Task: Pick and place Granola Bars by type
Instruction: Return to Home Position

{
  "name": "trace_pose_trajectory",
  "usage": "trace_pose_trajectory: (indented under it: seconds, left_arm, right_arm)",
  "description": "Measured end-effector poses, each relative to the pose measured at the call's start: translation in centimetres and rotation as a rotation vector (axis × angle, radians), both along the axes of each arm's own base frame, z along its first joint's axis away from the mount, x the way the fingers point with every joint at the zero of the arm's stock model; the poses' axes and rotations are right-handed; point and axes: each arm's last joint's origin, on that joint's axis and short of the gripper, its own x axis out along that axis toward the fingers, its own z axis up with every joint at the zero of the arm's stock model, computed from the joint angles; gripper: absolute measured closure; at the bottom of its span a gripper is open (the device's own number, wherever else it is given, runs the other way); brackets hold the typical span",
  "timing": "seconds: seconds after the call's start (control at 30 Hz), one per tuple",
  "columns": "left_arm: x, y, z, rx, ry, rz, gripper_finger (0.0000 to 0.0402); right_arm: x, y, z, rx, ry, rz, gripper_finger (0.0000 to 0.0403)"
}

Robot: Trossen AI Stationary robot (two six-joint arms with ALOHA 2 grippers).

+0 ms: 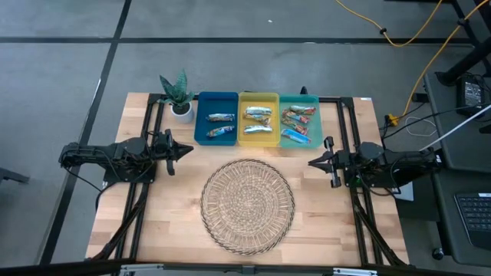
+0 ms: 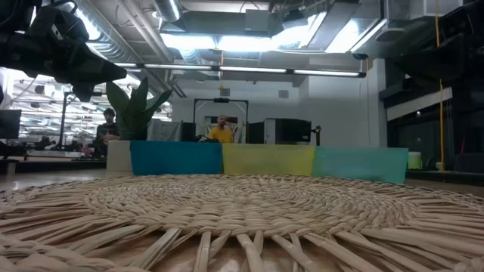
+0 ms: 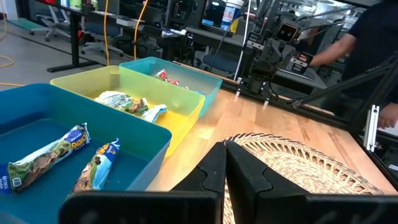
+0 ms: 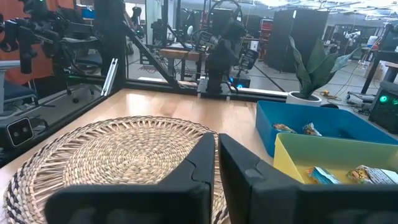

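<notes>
The woven mat (image 2: 242, 219) lies nearest. The left gripper (image 1: 186, 151) sits left of the mat and the right gripper (image 1: 313, 162) sits right of it. Both are pinched shut and hold nothing. Behind the mat, the Granola Bars (image 1: 220, 117) lie in three trays (image 1: 258, 95). They look light and slippery, so grab one by its middle.

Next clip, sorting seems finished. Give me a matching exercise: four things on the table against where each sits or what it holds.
Things:
1 blue tray
2 green tray
3 woven mat
4 potted plant

Places:
A right end of the tray row
B middle of the table, nothing on it
C beside the blue tray, outside the row
D holds two granola bars, next to the yellow tray

Pairs: 1-D, 2-A, 3-B, 4-C.

The left gripper and right gripper rest shut at the table's two sides.
</notes>
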Motion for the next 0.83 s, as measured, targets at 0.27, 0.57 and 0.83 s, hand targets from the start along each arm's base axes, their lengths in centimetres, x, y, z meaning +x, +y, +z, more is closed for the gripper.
trace_pose_trajectory:
  seconds: [0.27,0.57,0.83]
  left_arm:
    - [0.00,0.00,0.00,0.000,0.000,0.000,0.0393]
    - [0.00,0.00,0.00,0.000,0.000,0.000,0.0397]
    - [0.00,0.00,0.00,0.000,0.000,0.000,0.0394]
  right_arm:
    - [0.00,0.00,0.00,0.000,0.000,0.000,0.0377]
    - [0.00,0.00,0.00,0.000,0.000,0.000,0.0377]
    - [0.00,0.00,0.00,0.000,0.000,0.000,0.0377]
